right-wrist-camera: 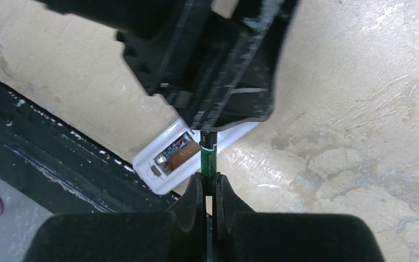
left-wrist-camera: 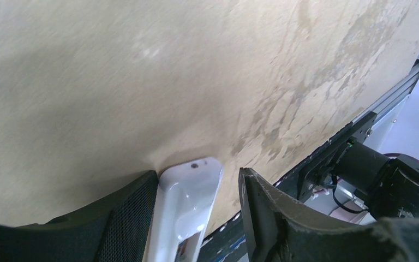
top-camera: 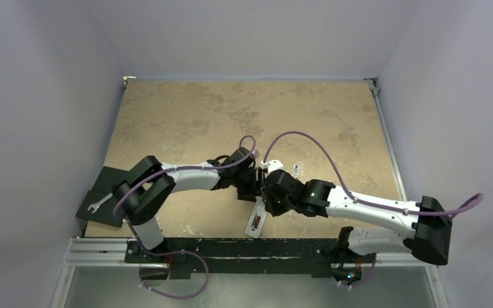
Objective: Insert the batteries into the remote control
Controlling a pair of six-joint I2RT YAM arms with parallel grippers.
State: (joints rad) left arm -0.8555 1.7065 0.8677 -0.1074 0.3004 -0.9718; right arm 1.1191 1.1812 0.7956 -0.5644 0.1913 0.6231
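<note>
The white remote control (right-wrist-camera: 158, 176) lies back up near the table's front edge, its battery bay open. One copper-and-black battery (right-wrist-camera: 177, 155) lies in the bay. My right gripper (right-wrist-camera: 208, 178) is shut on a green battery (right-wrist-camera: 208, 158), held end-on, its tip at the bay's edge. My left gripper (left-wrist-camera: 196, 173) is open with its jaws either side of the remote's far end (left-wrist-camera: 188, 188). The left finger (left-wrist-camera: 125, 218) touches the remote and the right finger (left-wrist-camera: 267, 213) stands apart from it. In the top view both grippers (top-camera: 247, 186) (top-camera: 264, 192) meet over the remote (top-camera: 255, 221).
A silver wrench (top-camera: 99, 204) lies on a black mat (top-camera: 112, 183) at the front left. One small white piece lies just behind the grippers. The black rail (top-camera: 231, 247) runs along the table's front edge, close to the remote.
</note>
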